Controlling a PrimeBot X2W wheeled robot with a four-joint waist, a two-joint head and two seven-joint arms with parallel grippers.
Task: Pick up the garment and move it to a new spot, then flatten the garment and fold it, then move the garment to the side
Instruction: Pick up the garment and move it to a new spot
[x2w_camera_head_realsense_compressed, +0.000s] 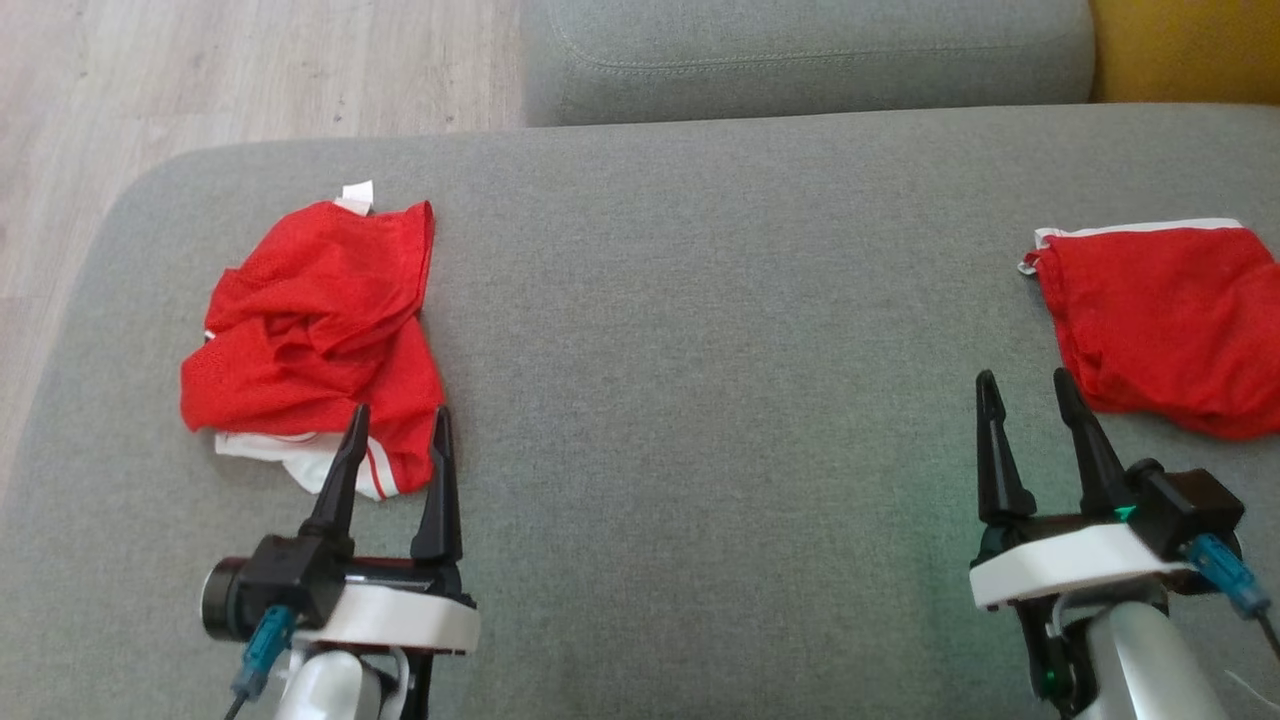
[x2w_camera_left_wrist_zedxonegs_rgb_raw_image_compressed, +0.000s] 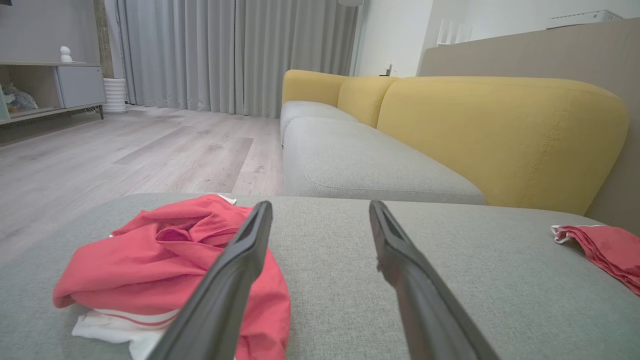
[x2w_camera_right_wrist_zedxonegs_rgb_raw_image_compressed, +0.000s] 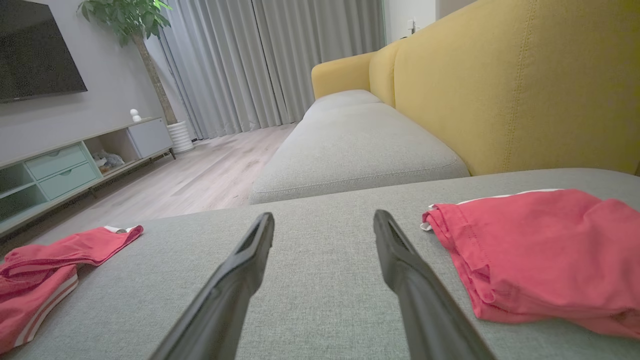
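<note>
A crumpled red garment (x2w_camera_head_realsense_compressed: 315, 320) with white trim lies in a heap on the left of the grey sofa seat (x2w_camera_head_realsense_compressed: 700, 300); the same heap (x2w_camera_left_wrist_zedxonegs_rgb_raw_image_compressed: 165, 260) shows in the left wrist view. My left gripper (x2w_camera_head_realsense_compressed: 400, 415) hovers open at its near edge, its fingertips over the white hem, nothing held. A second red garment (x2w_camera_head_realsense_compressed: 1165, 320), folded flat with a white band, lies at the far right. My right gripper (x2w_camera_head_realsense_compressed: 1025, 380) stands open just left of it and apart from it, with the folded piece (x2w_camera_right_wrist_zedxonegs_rgb_raw_image_compressed: 540, 250) beside its right finger.
The seat's rounded left edge (x2w_camera_head_realsense_compressed: 110, 230) drops to a pale wood floor (x2w_camera_head_realsense_compressed: 250, 70). Another grey cushion (x2w_camera_head_realsense_compressed: 800, 50) and a yellow backrest (x2w_camera_head_realsense_compressed: 1190, 50) lie beyond. A TV cabinet (x2w_camera_right_wrist_zedxonegs_rgb_raw_image_compressed: 65, 165) and curtains (x2w_camera_left_wrist_zedxonegs_rgb_raw_image_compressed: 225, 55) stand across the room.
</note>
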